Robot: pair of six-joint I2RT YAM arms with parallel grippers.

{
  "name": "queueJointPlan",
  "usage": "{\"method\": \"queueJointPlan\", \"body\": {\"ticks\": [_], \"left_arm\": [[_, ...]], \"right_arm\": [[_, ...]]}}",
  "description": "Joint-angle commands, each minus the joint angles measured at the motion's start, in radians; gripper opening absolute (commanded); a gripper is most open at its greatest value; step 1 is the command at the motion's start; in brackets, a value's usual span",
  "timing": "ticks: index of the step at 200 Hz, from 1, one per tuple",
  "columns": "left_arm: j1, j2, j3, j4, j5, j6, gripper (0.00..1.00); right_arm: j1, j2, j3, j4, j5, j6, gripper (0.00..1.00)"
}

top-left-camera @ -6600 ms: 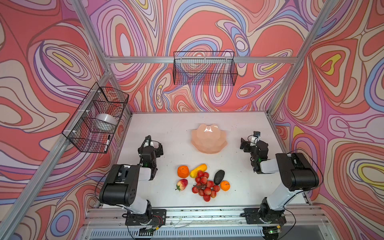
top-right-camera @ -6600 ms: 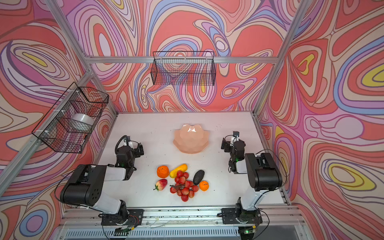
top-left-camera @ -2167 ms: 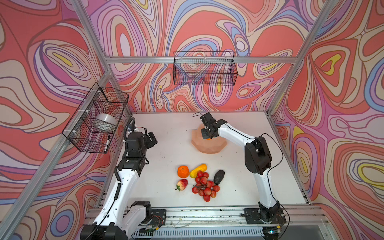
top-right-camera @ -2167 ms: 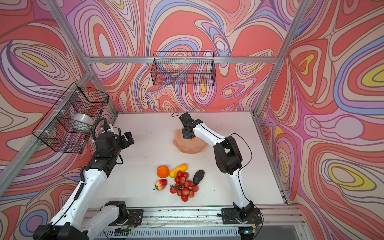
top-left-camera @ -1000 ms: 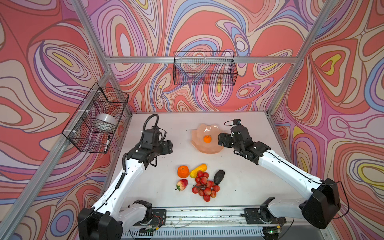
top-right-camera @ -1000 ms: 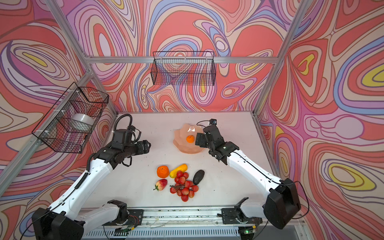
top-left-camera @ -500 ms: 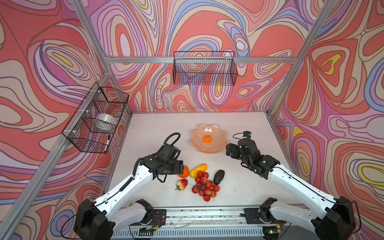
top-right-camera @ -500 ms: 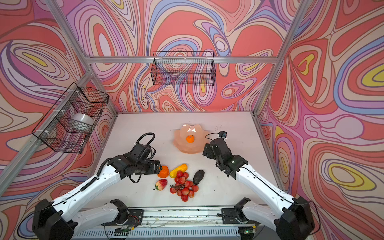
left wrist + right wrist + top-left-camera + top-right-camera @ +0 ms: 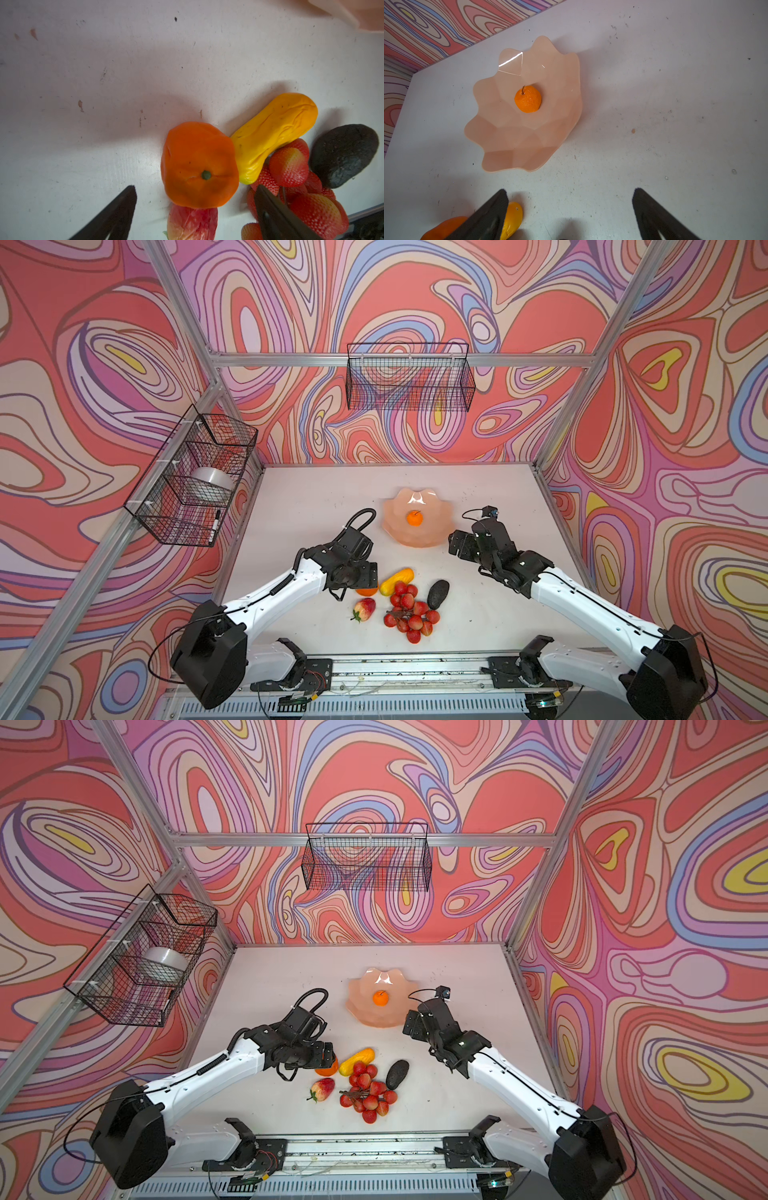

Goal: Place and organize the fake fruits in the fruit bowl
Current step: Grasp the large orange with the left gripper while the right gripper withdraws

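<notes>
The pale peach fruit bowl (image 9: 415,538) (image 9: 374,1018) (image 9: 519,145) stands mid-table with a small orange (image 9: 414,518) (image 9: 527,99) in it. Nearer the front lie the other fake fruits: a larger orange (image 9: 199,164), a yellow oblong fruit (image 9: 397,576) (image 9: 272,135), a dark avocado (image 9: 438,594) (image 9: 342,155), a strawberry (image 9: 365,609) and a red grape bunch (image 9: 409,614). My left gripper (image 9: 365,574) (image 9: 195,187) hangs open over the larger orange, a finger on either side. My right gripper (image 9: 457,543) (image 9: 570,189) is open and empty, just right of the bowl.
A black wire basket (image 9: 191,477) on the left wall holds a white-silver round object (image 9: 210,481). Another wire basket (image 9: 409,377) hangs on the back wall. Aluminium frame posts and patterned walls close in the white table (image 9: 316,506).
My left gripper has come from the left of the table to over the larger orange and closed a little. My right gripper has drawn back from the bowl, still open.
</notes>
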Motion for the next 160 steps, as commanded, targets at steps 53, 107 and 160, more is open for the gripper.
{"method": "queueJointPlan", "body": {"ticks": [53, 107, 160], "left_arm": [[-0.006, 0.052, -0.002, 0.047, -0.062, -0.011, 0.56], [-0.005, 0.053, 0.003, 0.043, -0.049, 0.006, 0.65], [-0.005, 0.128, 0.001, 0.095, 0.037, -0.009, 0.85]], "right_arm": [[-0.004, -0.065, -0.026, -0.026, 0.029, 0.022, 0.98], [-0.004, -0.058, -0.029, -0.014, 0.035, 0.018, 0.98], [-0.002, -0.036, -0.028, -0.006, 0.023, 0.017, 0.98]]}}
